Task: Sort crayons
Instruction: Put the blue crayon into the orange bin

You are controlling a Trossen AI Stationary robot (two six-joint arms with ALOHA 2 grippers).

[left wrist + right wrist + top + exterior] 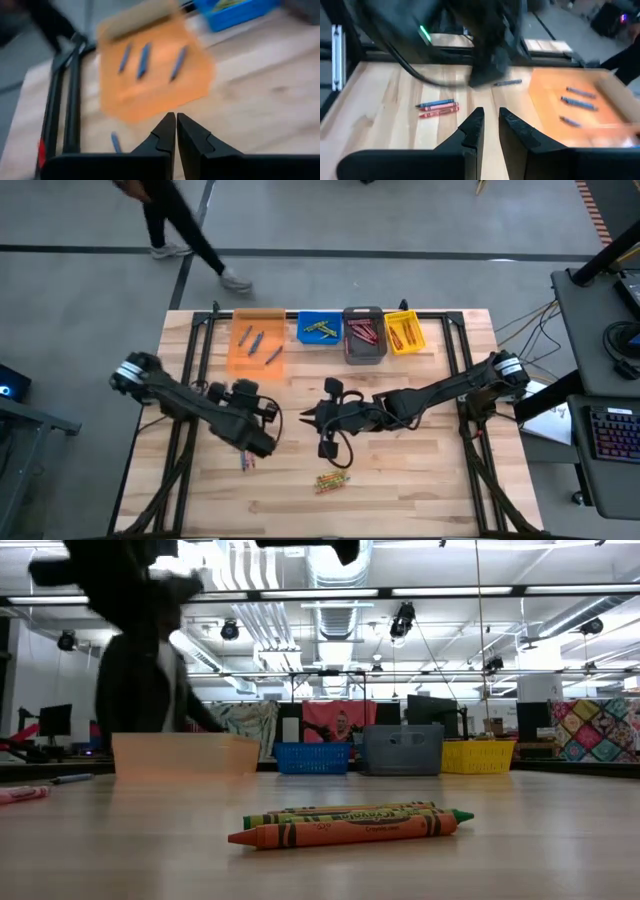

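Left gripper, clenched empty at lower left, could smear the crayons beneath it. Right gripper, centre frame, slightly parted, holds nothing; another pile lies below centre.

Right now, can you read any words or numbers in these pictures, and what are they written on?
Orange crayon, low view: dark print on its wrapper, too small to read.
Green crayon behind it: wrapper print, also too small to read.
Bins at the back of the table, such as the blue bin: no labels visible.
Keyboard beside the table: keys too small to read.
Nothing else shows any readable writing.
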